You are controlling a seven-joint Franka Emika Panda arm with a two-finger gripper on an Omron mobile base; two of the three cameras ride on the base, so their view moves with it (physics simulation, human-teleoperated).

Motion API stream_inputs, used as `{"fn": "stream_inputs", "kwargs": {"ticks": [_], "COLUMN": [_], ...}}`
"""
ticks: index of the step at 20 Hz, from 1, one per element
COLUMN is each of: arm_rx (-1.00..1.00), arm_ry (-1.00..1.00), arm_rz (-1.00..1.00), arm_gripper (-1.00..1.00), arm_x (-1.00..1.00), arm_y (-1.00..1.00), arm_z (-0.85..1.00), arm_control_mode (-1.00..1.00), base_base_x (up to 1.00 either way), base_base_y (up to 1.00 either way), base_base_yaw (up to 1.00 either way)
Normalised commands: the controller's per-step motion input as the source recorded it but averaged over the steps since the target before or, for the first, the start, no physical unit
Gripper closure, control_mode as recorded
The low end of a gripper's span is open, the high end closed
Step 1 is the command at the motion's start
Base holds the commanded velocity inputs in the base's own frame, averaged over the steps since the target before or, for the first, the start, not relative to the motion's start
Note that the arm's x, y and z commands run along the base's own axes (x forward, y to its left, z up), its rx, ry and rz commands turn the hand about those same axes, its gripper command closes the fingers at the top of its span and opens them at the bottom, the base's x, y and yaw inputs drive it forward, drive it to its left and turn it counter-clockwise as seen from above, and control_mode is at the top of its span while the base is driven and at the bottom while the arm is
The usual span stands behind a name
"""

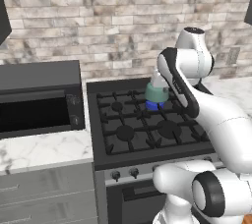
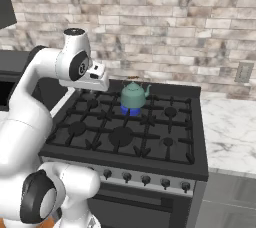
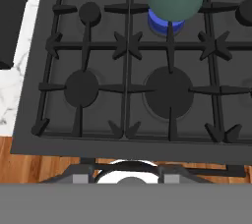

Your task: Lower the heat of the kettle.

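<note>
The kettle (image 2: 133,96) sits on a back burner in the middle of the stove (image 2: 195,164), and a blue flame (image 3: 166,23) glows under it. From the left base view the kettle (image 1: 157,93) is partly hidden behind the arm. The hand is up high over the stove, looking down at the black grates (image 3: 125,66). The fingers are wide apart — they show at the bottom of the hand view.

The step in hand looks like getting down to the knobs (image 2: 145,179) on the front of the stove. To do it well, the arm should drop low and come in front, pick the one knob that belongs to the kettle's burner, grip it gently and turn it just a little — not all the way off. Which knob that is cannot be told from here.

A white marble countertop (image 2: 227,132) lies on both sides of the stove. A black microwave (image 1: 39,98) stands on the left part. The wall behind is brick (image 1: 98,26), and the floor is wood (image 3: 29,159).
</note>
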Motion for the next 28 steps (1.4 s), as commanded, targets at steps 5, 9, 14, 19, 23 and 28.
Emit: {"fn": "stream_inputs", "kwargs": {"ticks": [5,9,14,19,23,28], "arm_rx": [0.03,0.11,0.09,0.08,0.05,0.05], "arm_ry": [-0.1,-0.02,0.0,0.0,0.0,0.0], "arm_rz": [-0.03,-0.11,-0.12,-0.16,-0.18,-0.17], "arm_gripper": [-1.0,-1.0,-1.0,-1.0,-1.0,-1.0], "arm_x": [-0.09,-0.32,-0.49,-0.57,-0.63,-0.5], "arm_y": [-0.29,-0.69,-0.55,-0.46,-0.35,-0.23], "arm_z": [-0.02,-0.2,-0.3,-0.37,-0.37,-0.33], "arm_control_mode": [-1.0,-1.0,-1.0,-1.0,-1.0,-1.0], "base_base_x": [0.0,0.0,0.0,0.0,0.0,0.0], "base_base_y": [0.0,0.0,0.0,0.0,0.0,0.0], "base_base_yaw": [0.0,0.0,0.0,0.0,0.0,0.0]}}
